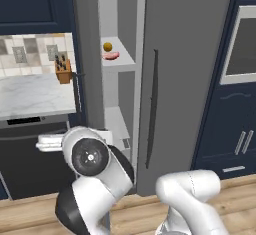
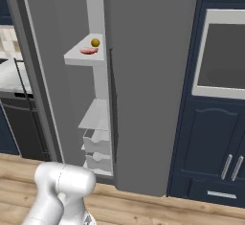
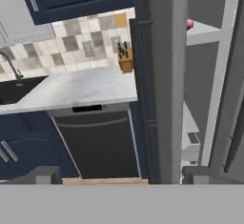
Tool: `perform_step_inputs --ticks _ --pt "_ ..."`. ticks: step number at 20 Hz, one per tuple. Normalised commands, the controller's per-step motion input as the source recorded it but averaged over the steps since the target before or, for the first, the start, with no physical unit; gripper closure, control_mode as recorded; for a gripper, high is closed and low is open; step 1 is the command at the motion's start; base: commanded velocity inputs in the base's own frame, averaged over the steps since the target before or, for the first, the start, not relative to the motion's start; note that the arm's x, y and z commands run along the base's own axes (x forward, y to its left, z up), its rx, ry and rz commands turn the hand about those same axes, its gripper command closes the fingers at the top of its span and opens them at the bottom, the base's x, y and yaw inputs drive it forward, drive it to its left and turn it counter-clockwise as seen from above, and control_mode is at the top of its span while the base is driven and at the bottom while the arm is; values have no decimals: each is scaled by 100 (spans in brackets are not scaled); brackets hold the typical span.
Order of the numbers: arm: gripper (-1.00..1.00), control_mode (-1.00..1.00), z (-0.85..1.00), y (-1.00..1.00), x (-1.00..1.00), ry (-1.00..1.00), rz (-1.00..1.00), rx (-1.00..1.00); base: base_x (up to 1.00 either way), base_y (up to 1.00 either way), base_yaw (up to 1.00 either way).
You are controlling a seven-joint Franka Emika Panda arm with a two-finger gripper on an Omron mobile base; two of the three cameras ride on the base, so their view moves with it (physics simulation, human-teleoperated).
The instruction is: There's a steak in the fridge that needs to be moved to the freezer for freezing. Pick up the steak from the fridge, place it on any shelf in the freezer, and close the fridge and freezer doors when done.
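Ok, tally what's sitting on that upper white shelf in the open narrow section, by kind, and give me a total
Steak: 1, pink-red, lying flat on the shelf
Round yellow fruit: 1, just behind the steak
Total: 2

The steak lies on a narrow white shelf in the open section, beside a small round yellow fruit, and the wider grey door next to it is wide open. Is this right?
Not quite. The wider grey door is shut, as the right base view shows; only the narrow section stands open. The rest holds: the steak lies on the narrow white shelf, beside the small round yellow fruit.
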Motion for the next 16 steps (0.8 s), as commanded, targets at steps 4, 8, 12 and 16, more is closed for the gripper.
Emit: perform_step_inputs --ticks 4,8,12,16 --pt "-100 -100 -32 84 61 -21 -17 -14 0 0 0" --pt "-100 -100 -35 47 54 -29 -25 -6 0 0 0" --pt "-100 -100 -47 6 49 -28 -20 1 0 0 0" --pt "-100 -100 -38 0 49 -11 -13 10 0 0 0"
